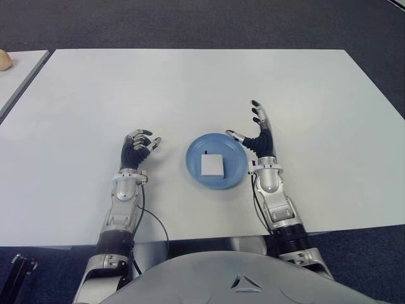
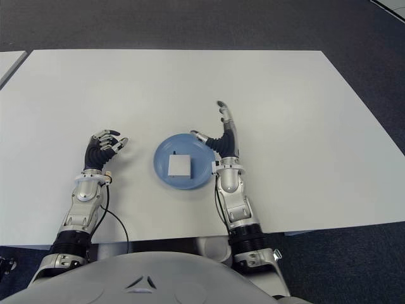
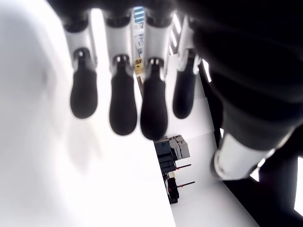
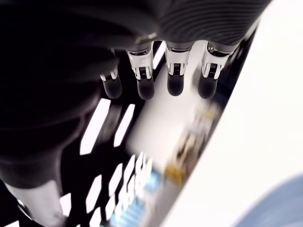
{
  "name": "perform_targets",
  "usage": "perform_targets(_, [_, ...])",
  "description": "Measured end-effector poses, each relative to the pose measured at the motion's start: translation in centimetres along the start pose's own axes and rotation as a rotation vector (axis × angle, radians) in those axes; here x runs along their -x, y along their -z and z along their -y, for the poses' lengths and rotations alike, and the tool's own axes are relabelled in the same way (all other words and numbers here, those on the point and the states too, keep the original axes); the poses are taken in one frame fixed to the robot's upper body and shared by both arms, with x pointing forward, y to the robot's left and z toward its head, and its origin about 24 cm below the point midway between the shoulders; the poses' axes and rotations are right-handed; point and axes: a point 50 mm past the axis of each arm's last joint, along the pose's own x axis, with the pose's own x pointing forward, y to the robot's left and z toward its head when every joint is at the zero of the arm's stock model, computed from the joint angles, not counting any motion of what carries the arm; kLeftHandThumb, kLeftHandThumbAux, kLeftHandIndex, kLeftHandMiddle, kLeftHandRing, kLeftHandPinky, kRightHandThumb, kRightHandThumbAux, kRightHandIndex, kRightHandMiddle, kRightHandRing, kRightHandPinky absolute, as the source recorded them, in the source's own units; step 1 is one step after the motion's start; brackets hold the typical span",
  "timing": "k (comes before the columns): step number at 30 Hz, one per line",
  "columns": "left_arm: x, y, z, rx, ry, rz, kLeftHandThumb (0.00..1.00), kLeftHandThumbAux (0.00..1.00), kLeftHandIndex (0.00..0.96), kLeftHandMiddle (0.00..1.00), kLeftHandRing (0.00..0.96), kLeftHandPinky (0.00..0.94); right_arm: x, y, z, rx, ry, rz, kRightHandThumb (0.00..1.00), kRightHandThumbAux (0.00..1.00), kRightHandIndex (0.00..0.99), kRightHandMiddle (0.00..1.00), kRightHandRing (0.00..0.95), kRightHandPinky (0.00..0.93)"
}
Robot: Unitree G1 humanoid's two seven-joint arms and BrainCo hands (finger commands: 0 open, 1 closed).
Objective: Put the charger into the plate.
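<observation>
A: What carries everything here?

B: A white rectangular worktop, set over dark carpeted floor that shows beyond its far edge and at the right.

A: And what lies directly on it?

B: A round blue plate, close to the near edge and roughly in the middle. A white square charger sits inside the plate.

A: Anything else?

B: A second pale surface stands just beside the worktop's left edge, with a narrow dark gap between them. A small tan object shows at its far corner; it is cut off by the frame, so I cannot tell what it is.
</observation>
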Motion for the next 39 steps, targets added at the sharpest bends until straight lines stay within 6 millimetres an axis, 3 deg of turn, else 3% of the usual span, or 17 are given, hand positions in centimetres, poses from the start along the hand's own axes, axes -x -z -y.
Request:
perform_targets(4, [-0.1, 0.0, 0.0, 0.002, -0.001, 0.001, 0.71, 0.717, 0.435, 0.649, 0.64, 0.628, 0.0, 0.8, 0.6, -0.091, 0.052, -0.043, 0.467, 0.995, 0.293, 0.279, 0.222, 0.25])
perform_targets(7, [-0.1, 0.0, 0.0, 0.004, -0.003, 0.0, 0.71, 0.717, 0.435, 0.652, 0.644, 0.638, 0.0, 1.4, 1.3, -0.133, 0.07, -0.062, 0.628, 0.822, 0.374, 0.321, 0.264, 0.296])
perform_targets(10, [-0.1, 0.0, 0.0, 0.004, -0.003, -0.001, 0.71, 0.717, 0.435, 0.655, 0.648, 0.646, 0.0, 2.0, 2.0, -0.156, 0.082, -0.072, 0.68, 0.764, 0.402, 0.341, 0.287, 0.321])
perform_targets(14, [-0.1, 0.0, 0.0, 0.004, -0.002, -0.001, 0.709, 0.717, 0.435, 0.659, 0.653, 0.645, 0.1, 2.4, 2.4, -0.178, 0.094, -0.077, 0.696, 0.744, 0.412, 0.354, 0.329, 0.37])
perform_targets(22, [-0.1, 0.0, 0.1, 0.002, 0.004, 0.004, 0.709, 0.717, 0.434, 0.646, 0.635, 0.617, 0.4, 3.2, 2.7, -0.246, 0.107, -0.083, 0.699, 0.733, 0.429, 0.546, 0.546, 0.59])
perform_targets(39, [0.0, 0.1, 0.3, 0.004, 0.01, 0.005, 0.71, 0.716, 0.435, 0.631, 0.622, 0.61, 0.7, 4.6, 2.9, -0.286, 0.02, -0.171, 0.704, 0.727, 0.436, 0.7, 0.693, 0.707])
